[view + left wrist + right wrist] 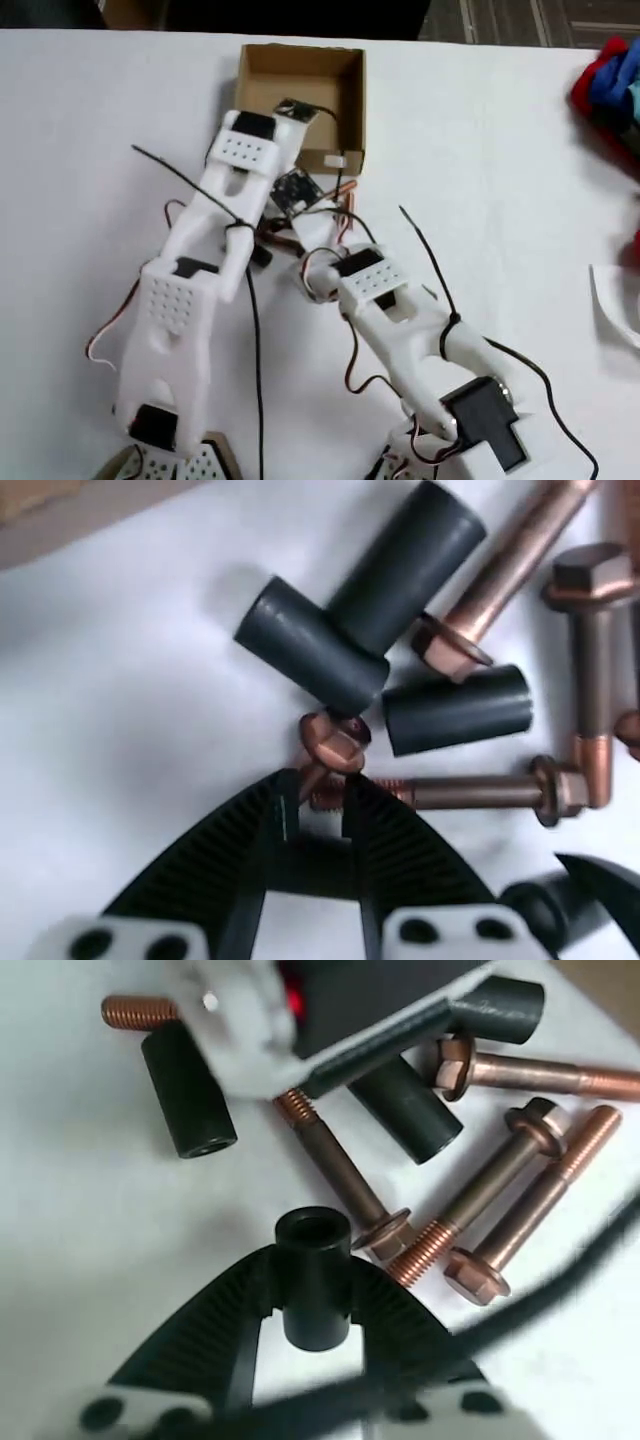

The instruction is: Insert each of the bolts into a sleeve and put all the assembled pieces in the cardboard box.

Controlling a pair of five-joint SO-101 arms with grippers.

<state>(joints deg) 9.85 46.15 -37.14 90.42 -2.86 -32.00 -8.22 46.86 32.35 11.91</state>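
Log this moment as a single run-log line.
left gripper: open over bolt | right gripper: shut on sleeve, upright | stage: bolt not yet in sleeve | cardboard box: beyond arms

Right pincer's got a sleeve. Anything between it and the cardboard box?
Yes. The left arm lies across in front: the left pincer, open and empty, sits between the right pincer with its sleeve and the cardboard box. Loose bolts and sleeves lie ahead on the table too.
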